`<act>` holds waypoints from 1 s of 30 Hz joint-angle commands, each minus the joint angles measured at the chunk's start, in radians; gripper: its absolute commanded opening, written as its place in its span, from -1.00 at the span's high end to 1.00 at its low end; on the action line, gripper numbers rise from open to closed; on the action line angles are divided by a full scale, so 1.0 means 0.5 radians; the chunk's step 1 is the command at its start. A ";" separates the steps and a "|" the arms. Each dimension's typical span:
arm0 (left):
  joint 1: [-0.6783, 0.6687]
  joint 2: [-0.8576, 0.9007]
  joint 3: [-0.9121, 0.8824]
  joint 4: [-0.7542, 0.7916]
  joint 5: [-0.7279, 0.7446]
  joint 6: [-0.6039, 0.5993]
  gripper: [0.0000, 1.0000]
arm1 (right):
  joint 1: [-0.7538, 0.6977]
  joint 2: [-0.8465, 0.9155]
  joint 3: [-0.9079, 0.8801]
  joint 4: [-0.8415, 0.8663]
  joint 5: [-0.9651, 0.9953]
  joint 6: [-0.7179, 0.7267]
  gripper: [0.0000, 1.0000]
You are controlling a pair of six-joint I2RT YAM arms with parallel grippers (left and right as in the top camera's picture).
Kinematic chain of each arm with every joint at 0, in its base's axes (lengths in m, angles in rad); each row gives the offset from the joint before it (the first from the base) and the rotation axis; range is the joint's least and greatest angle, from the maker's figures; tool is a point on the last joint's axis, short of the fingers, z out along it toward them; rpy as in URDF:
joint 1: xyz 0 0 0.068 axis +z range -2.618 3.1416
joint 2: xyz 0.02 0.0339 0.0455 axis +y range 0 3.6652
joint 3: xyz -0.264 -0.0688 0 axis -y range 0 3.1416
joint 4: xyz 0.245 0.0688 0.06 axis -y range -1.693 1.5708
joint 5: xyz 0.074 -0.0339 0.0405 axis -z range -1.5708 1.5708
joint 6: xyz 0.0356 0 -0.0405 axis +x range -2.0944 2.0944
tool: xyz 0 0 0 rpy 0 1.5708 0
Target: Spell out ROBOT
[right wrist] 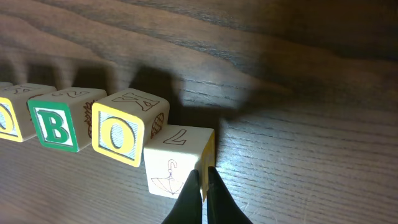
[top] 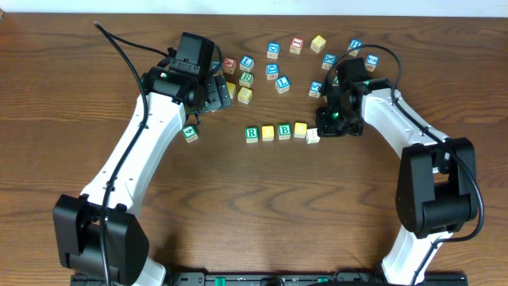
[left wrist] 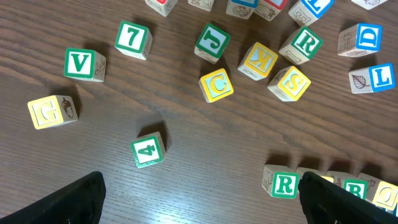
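Observation:
A row of letter blocks reads R, O, B, O. A white block touches the row's right end, slightly skewed toward the front. In the right wrist view I see the B, the O and this white block, which shows an umbrella drawing; I cannot tell its letter. My right gripper is shut, tips against the block's front right corner, not around it. My left gripper is open and empty above bare table left of the R.
Several loose blocks lie scattered behind the row. In the left wrist view these include a green 4, a yellow C, a green V and a 7. One green block sits alone at the left.

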 commanded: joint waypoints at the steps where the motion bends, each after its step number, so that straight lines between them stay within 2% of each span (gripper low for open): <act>1: 0.011 -0.041 0.026 -0.005 -0.012 0.011 -0.96 | -0.001 0.018 -0.048 0.000 0.104 0.041 0.98; 23: 0.011 -0.041 0.026 -0.005 -0.012 0.011 -0.95 | -0.130 0.018 -0.063 -0.065 0.230 0.087 0.98; 30: 0.011 -0.041 0.026 -0.005 -0.012 0.011 -0.96 | -0.130 -0.014 0.002 -0.052 -0.059 0.023 0.98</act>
